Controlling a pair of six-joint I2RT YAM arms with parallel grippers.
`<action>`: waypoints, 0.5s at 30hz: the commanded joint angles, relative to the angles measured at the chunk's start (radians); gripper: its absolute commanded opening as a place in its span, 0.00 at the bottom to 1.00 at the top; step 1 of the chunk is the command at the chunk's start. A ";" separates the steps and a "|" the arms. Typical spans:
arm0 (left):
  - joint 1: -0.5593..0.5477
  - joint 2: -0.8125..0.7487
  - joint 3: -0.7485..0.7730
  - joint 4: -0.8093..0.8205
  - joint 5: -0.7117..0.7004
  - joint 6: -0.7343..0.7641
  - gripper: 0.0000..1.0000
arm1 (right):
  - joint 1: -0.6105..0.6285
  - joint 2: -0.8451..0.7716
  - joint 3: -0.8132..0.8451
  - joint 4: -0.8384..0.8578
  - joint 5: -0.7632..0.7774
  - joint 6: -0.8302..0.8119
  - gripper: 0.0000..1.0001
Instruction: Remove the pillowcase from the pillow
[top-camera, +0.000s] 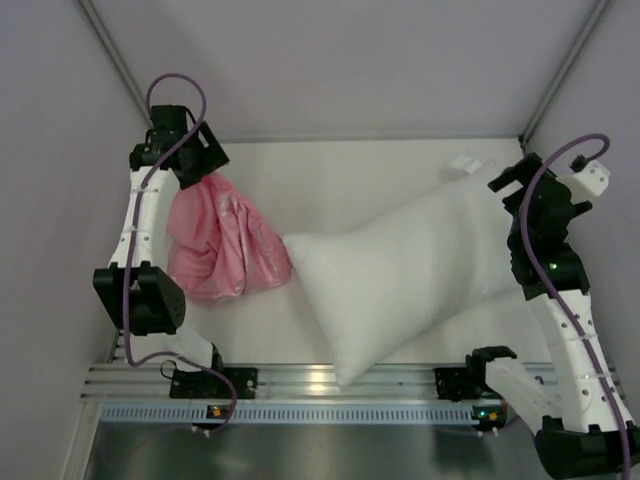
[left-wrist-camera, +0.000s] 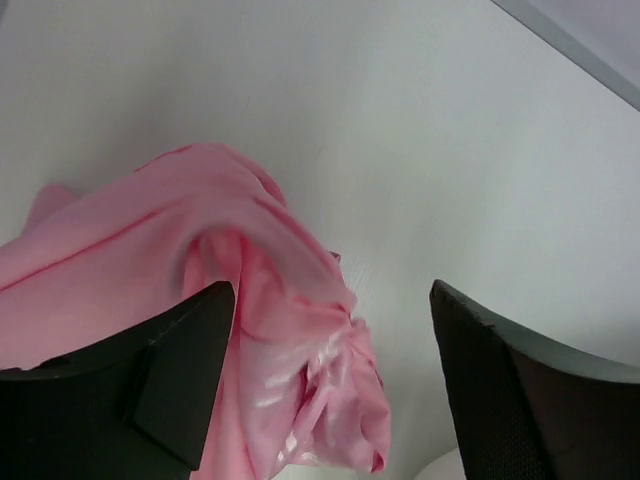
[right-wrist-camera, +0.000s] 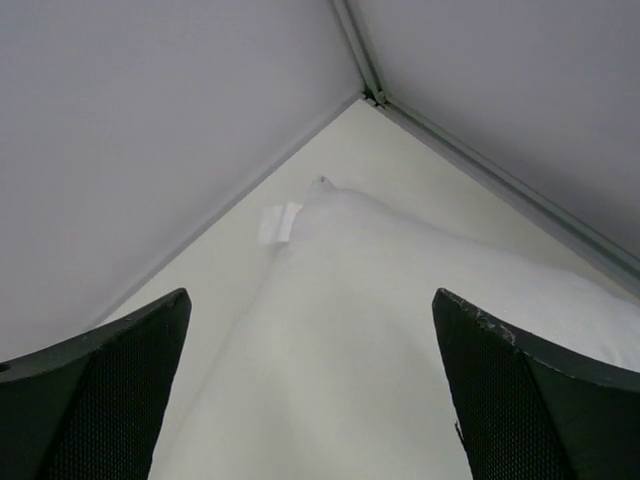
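The white pillow (top-camera: 400, 275) lies bare across the middle and right of the table, with its small tag (top-camera: 463, 163) at the far corner. It also shows in the right wrist view (right-wrist-camera: 350, 330), tag (right-wrist-camera: 280, 222) at the back. The pink pillowcase (top-camera: 215, 245) lies crumpled at the left, its edge touching the pillow's left corner. My left gripper (top-camera: 205, 165) is open above the pillowcase's far end; the pink cloth (left-wrist-camera: 270, 340) lies between and under its fingers, not pinched. My right gripper (top-camera: 520, 190) is open over the pillow's right end, holding nothing.
The enclosure's back wall (top-camera: 350, 60) and side walls stand close around the table. A metal rail (top-camera: 330, 385) runs along the near edge between the arm bases. The pillow's near corner overhangs that rail.
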 joint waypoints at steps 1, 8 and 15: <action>0.002 -0.102 0.007 -0.006 -0.027 0.005 0.86 | 0.087 -0.008 0.029 -0.050 0.007 -0.059 1.00; 0.002 -0.162 -0.050 -0.029 0.089 -0.016 0.99 | 0.176 0.143 0.095 -0.166 -0.013 -0.075 1.00; -0.002 -0.306 -0.211 -0.023 0.227 -0.047 0.99 | 0.360 0.160 0.037 -0.169 0.004 -0.132 0.99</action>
